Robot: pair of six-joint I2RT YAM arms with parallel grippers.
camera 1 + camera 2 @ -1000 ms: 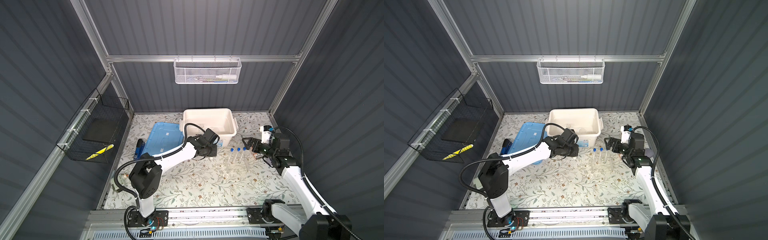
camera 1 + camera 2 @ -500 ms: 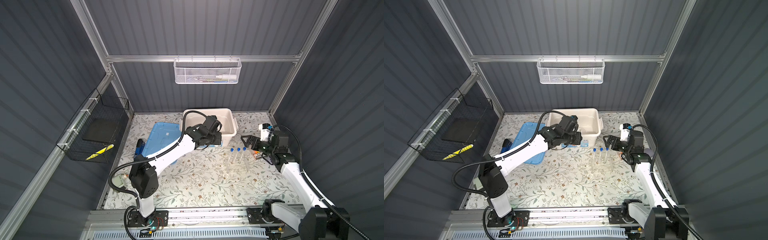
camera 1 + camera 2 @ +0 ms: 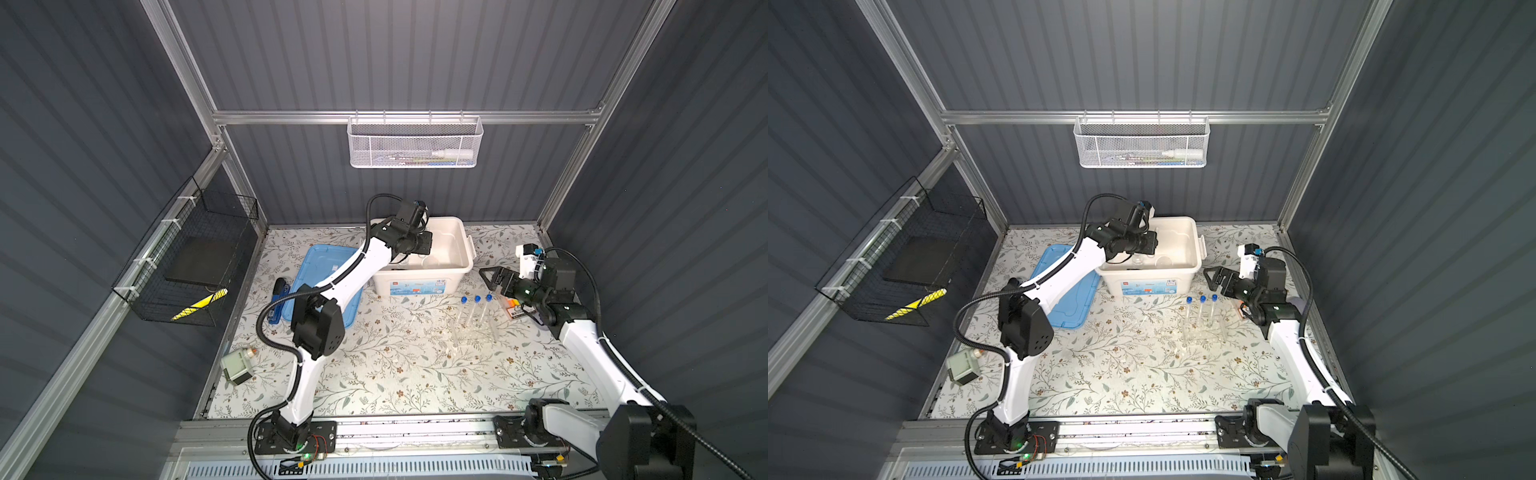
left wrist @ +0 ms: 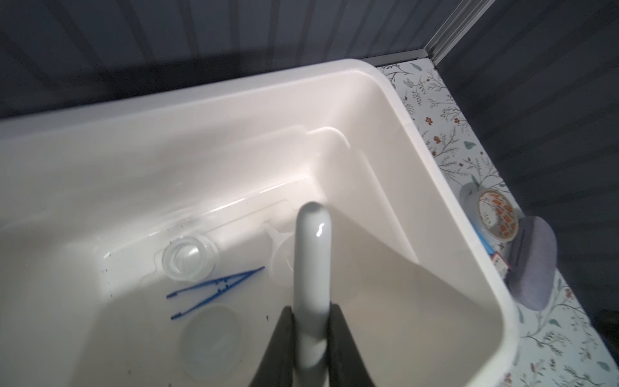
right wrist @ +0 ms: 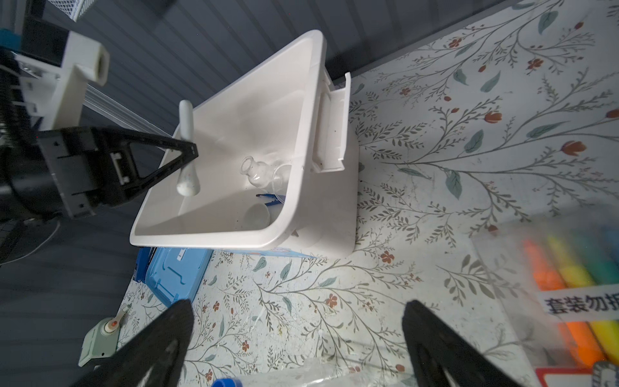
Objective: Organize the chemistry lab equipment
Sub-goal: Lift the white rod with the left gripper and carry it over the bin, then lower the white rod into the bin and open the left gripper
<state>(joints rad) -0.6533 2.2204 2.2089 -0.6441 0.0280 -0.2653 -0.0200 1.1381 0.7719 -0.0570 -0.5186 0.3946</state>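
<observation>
In both top views the tabletop (image 3: 415, 374) lies bare across the lower middle; the rack (image 3: 473, 328) stands right of centre, the lid (image 3: 318, 270) left. The bin (image 3: 465, 253) at upper centre is open-topped, but the left gripper (image 4: 311, 310) with the pestle (image 4: 313, 254) hangs over it, and vessel (image 4: 189, 256), tweezers (image 4: 214, 288) and bowls (image 4: 211, 338) crowd its floor.

The table cover (image 3: 415, 374) is white, printed with grey-green leafy sprigs and small rust-red flowers; the walls (image 3: 415, 62) are dark grey. The storage bin (image 3: 463, 239) is white, the lid (image 3: 328, 266) left of it light blue, the white pestle (image 4: 312, 268) glossy, the tweezers (image 4: 217, 288) blue, the test tubes (image 3: 477, 299) clear with blue caps. The highlighters (image 5: 569, 268) at right run orange, yellow, green.
</observation>
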